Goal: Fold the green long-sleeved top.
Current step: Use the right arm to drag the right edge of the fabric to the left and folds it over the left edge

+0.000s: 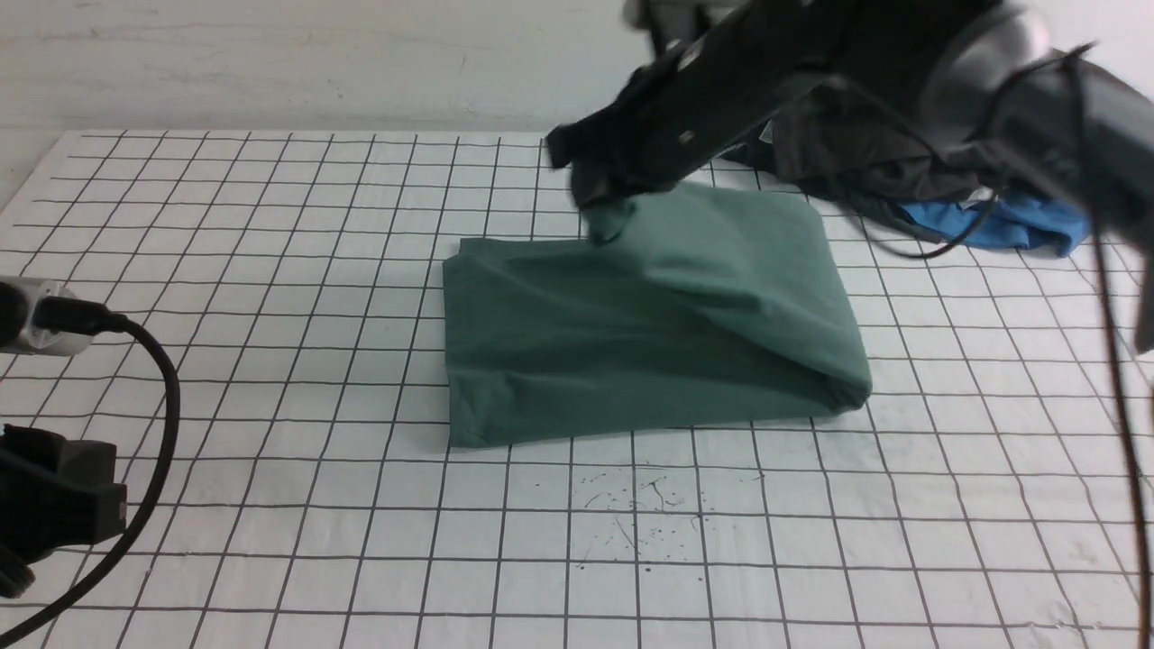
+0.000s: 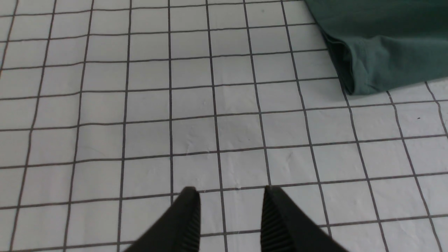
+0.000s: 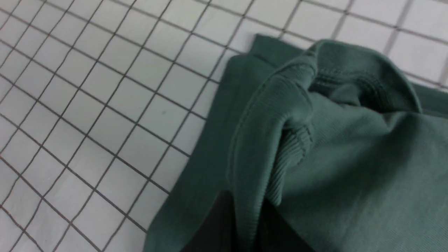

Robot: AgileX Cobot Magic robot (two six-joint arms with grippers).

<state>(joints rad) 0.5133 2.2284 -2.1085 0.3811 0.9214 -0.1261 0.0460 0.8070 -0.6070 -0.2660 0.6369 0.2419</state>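
The green long-sleeved top point(image 1: 631, 333) lies folded into a thick rectangle in the middle of the gridded table. My right gripper point(image 1: 609, 216) is shut on a ribbed edge of the top at its far side and holds that part lifted, so the right half drapes up to it. In the right wrist view the ribbed fabric point(image 3: 266, 140) runs between the dark fingers point(image 3: 213, 227). My left gripper point(image 2: 231, 196) is open and empty above bare table, with a corner of the top point(image 2: 378, 52) off to one side. The left arm point(image 1: 54, 505) sits at the table's near left.
A pile of dark grey-brown garments point(image 1: 865, 162) and a bright blue garment point(image 1: 1001, 225) lie at the far right, behind the right arm. A black cable point(image 1: 162, 388) loops from the left arm. Small dark specks point(image 1: 640, 514) mark the table in front of the top.
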